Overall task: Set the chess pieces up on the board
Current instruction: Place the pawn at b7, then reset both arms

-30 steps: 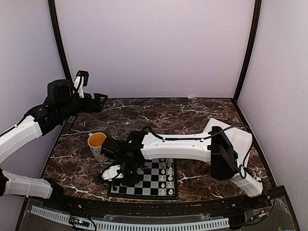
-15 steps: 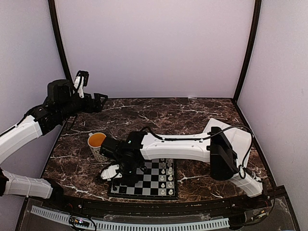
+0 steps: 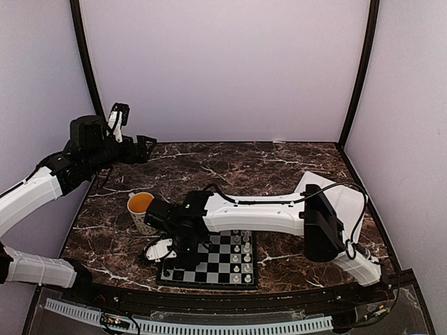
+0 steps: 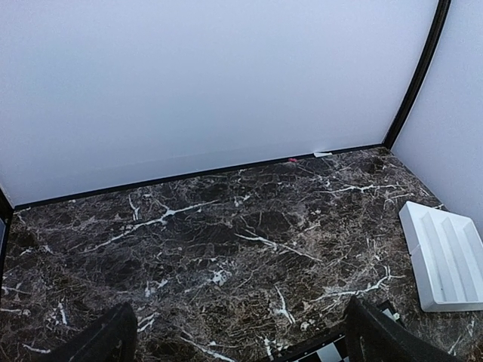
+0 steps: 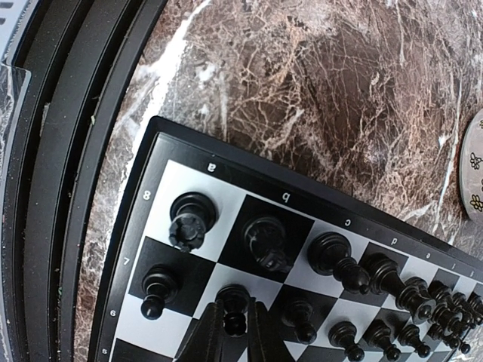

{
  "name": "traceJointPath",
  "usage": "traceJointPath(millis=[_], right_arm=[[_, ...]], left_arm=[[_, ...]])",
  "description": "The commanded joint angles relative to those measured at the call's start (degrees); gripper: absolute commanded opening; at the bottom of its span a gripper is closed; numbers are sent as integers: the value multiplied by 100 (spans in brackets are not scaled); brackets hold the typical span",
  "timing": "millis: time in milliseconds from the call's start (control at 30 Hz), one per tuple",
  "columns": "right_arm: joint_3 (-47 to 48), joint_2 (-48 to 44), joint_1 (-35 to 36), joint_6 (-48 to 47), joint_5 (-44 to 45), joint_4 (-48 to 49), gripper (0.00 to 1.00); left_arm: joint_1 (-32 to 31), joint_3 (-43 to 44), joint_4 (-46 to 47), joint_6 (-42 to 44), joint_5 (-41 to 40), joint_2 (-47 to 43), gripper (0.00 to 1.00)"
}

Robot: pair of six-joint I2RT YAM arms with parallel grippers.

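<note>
the right hand [image 5: 237, 323] sits low over the board [image 5: 162, 143]. its fingers are close together on either side of a black pawn [image 5: 235, 299], which stands on the light square next to the corner pawn. whether they pinch it i cannot tell. the other black chess pieces [image 5: 266, 241] stand in 2 rows along that end of the board. a mug [image 3: 142, 208] stands near the board on the table [image 4: 226, 226]. the left hand [image 4: 240, 335] hangs raised and well apart, fingers spread wide.
</note>
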Motion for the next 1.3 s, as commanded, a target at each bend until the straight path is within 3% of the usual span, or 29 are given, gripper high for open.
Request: traceJointPath(millis=[0, 533, 800, 867, 967, 1067, 1133, 1267], right_arm=[[92, 68, 73, -8, 42, 21, 14], [-369, -829, 74, -144, 271, 131, 29], [-1760, -2214, -222, -430, 1037, 744, 35], [-2149, -2671, -567, -328, 1111, 1145, 40], [-2565, -3287, -1130, -83, 1222, 1598, 58], [-2962, -3771, -1821, 113, 1318, 1875, 64], [-3266, -4107, -2332, 254, 1363, 2101, 96], [-4000, -4911, -3365, 750, 1430, 2820, 98]], left_arm=[[52, 19, -3, -28, 70, -1, 98], [80, 24, -50, 92, -10, 92, 98], [87, 43, -120, 412, -365, 270, 99], [89, 83, -158, 496, -425, 335, 99], [110, 102, -169, 529, -638, 419, 99], [123, 118, -170, 555, -785, 532, 99], [131, 175, -227, 459, -988, 606, 99], [148, 509, -624, 55, -1428, 828, 99]])
